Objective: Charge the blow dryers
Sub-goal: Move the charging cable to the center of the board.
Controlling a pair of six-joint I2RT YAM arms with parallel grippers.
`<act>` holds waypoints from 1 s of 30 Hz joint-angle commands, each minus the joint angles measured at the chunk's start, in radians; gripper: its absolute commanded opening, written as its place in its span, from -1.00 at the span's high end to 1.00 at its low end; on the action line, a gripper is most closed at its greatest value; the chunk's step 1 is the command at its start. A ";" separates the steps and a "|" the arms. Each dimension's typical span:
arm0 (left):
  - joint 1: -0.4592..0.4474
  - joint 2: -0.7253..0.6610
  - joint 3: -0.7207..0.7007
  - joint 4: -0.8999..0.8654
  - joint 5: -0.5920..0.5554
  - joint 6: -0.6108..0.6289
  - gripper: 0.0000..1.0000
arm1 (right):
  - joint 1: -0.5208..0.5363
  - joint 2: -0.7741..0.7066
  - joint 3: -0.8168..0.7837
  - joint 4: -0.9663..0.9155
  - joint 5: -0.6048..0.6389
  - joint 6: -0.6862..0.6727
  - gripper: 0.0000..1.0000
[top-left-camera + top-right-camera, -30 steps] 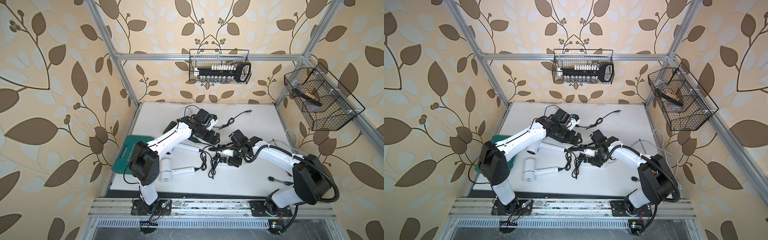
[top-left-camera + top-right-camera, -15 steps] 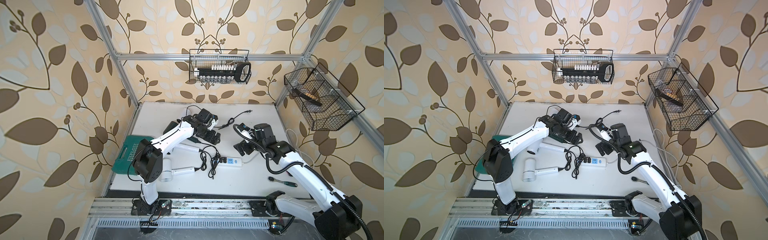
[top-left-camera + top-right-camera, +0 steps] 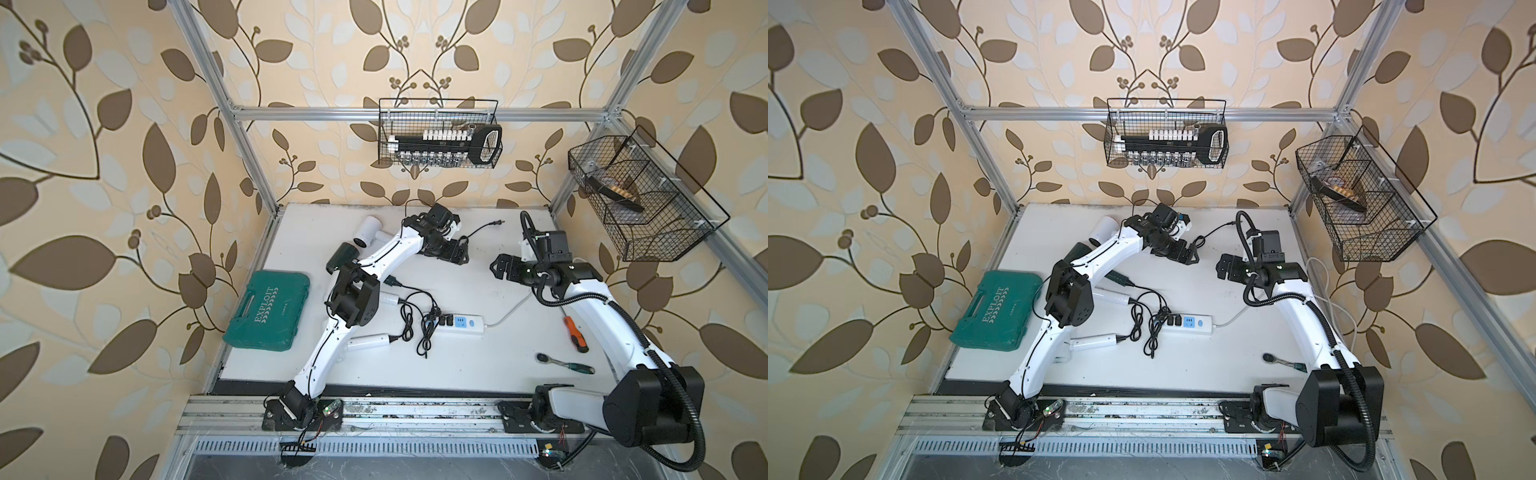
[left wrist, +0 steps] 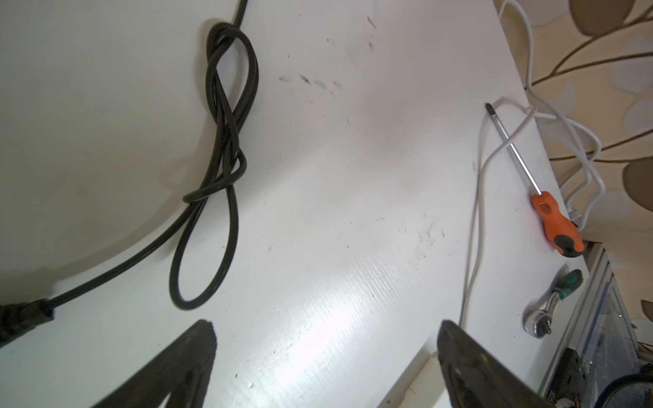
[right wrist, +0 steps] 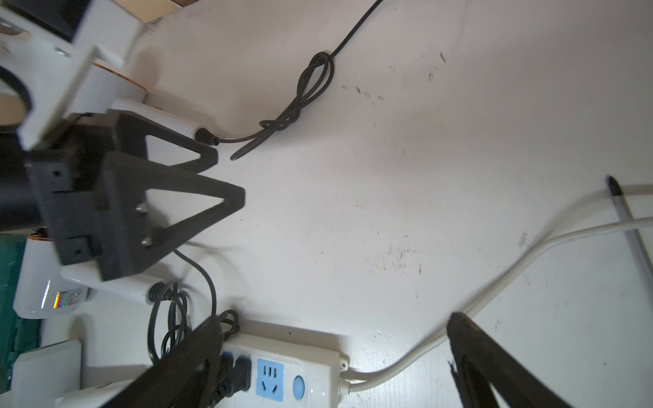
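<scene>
Blow dryers point(image 3: 368, 232) look mostly plugged in: right gripper point(image 3: 498, 266) has drawn clear of the power strip point(image 3: 469, 325), one loose cord point(image 4: 222, 183) lies ahead of left gripper point(image 3: 459, 257), both jaws apart, empty.

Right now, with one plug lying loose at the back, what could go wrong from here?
The loose cord is knotted into loops; pulling its plug toward the power strip may tighten the knot or drag its blow dryer. The plugged-in cords lie tangled beside the strip's free socket; the right claw reaching there could snag them and pull plugs out.
</scene>
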 commanded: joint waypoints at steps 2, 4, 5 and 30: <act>0.015 0.042 0.028 0.128 0.018 -0.010 -0.98 | 0.000 -0.019 -0.042 0.054 -0.066 0.036 -0.97; 0.015 0.055 0.023 0.176 -0.003 -0.007 -0.98 | 0.000 -0.015 -0.048 0.056 -0.079 0.028 -0.97; 0.015 0.061 0.024 0.192 -0.015 -0.007 -0.97 | 0.000 -0.015 -0.051 0.061 -0.083 0.024 -0.97; 0.126 -0.032 -0.223 -0.117 -0.136 0.053 -0.92 | 0.000 0.014 -0.031 0.060 -0.034 0.040 -0.97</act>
